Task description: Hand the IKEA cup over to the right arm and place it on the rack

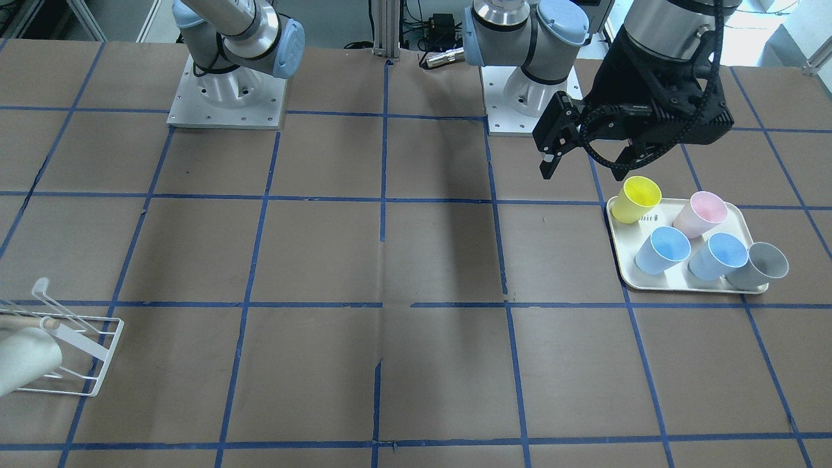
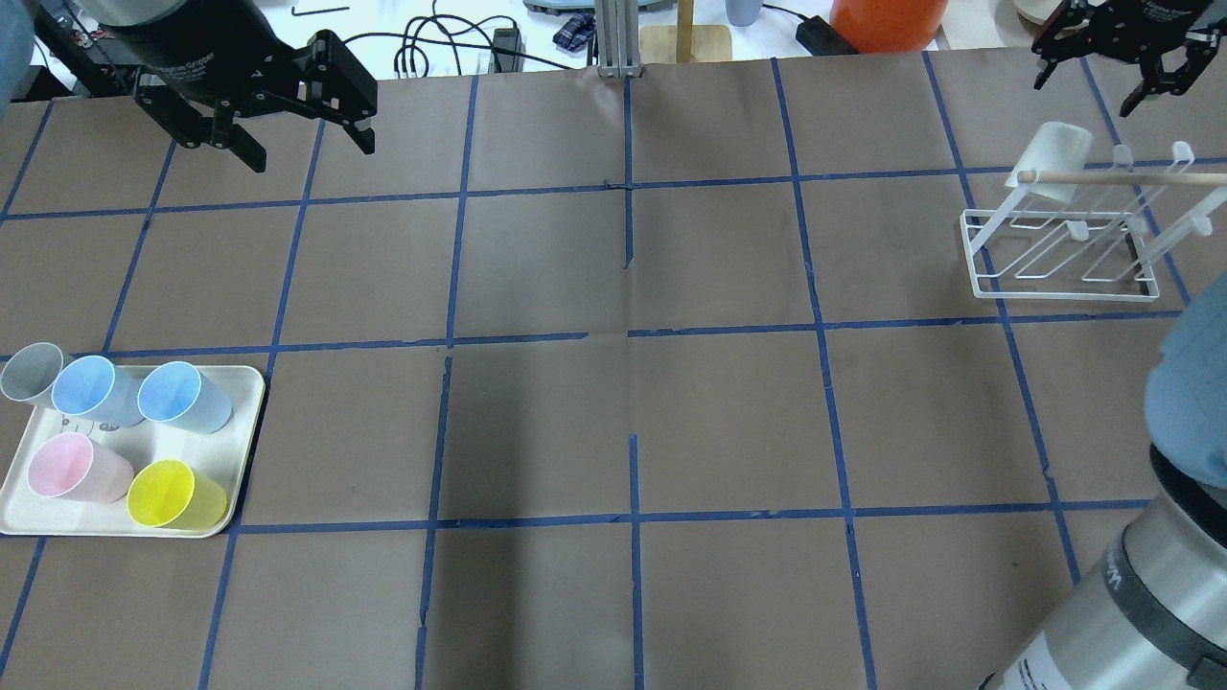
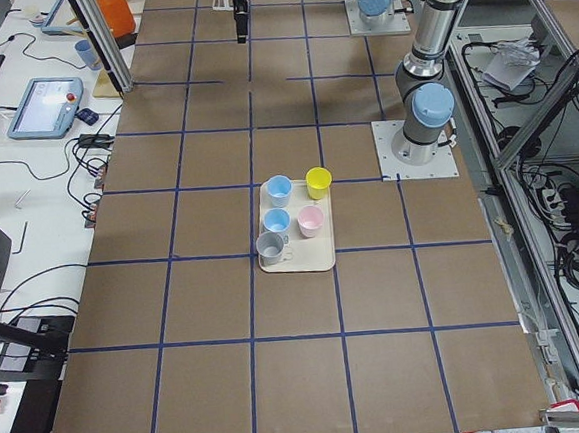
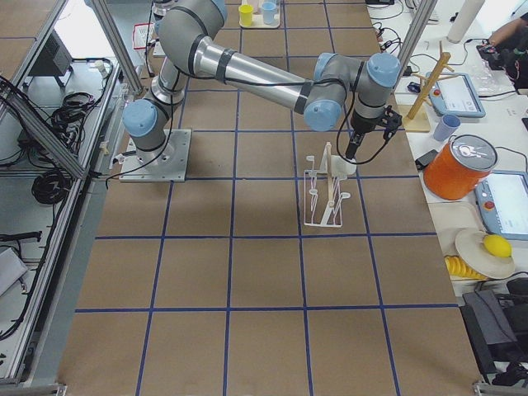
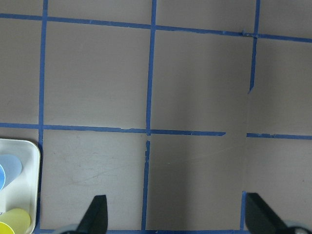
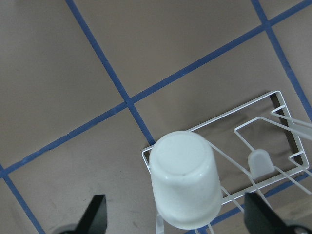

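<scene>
Overhead exterior | brown blue-gridded table (image 2: 719, 412) | IKEA cup (image 2: 1050, 158) inverted on rack (image 2: 1064, 295) | left hand (image 2: 307, 149) wide | right hand (image 2: 1120, 81) wide

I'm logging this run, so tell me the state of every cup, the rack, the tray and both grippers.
IKEA cup: inverted on a rack prong.
rack: holds one cup.
right gripper: open, empty.
left gripper: open, empty.
tray: holds five cups.
yellow cup: upright.
pink cup: upright.
grey cup: upright.
blue cups: both upright.

Six cups (image 2: 1050, 158), one tray (image 2: 240, 431), one rack (image 2: 1064, 240)
</scene>
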Robot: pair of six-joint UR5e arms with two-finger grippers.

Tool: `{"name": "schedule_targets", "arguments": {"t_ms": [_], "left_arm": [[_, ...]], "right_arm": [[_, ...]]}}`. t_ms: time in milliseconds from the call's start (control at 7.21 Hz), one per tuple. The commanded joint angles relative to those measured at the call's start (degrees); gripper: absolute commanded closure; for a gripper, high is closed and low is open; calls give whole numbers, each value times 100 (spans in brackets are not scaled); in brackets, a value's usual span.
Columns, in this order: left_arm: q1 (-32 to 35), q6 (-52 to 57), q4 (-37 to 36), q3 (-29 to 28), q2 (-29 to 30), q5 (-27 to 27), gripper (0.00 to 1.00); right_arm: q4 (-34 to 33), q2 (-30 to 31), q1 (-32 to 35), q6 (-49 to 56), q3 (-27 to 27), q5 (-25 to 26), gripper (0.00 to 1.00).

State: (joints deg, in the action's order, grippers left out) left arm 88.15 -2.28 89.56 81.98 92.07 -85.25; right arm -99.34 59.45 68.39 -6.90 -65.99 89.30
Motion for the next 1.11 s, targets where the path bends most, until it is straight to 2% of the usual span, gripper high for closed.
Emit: {"name": "schedule_targets", "arguments": {"t_ms": [0,416,971], "left_arm": [[0,0,0,11,-5,0,0],[0,0,-9,28,-22,9,0],[0,0,-18,11,-22,0,0]], "right_arm": [[2,49,8,4,16,105,0],[449,207,174,57,59,44,0],[1108,743,561,31,34,70,0]]}}
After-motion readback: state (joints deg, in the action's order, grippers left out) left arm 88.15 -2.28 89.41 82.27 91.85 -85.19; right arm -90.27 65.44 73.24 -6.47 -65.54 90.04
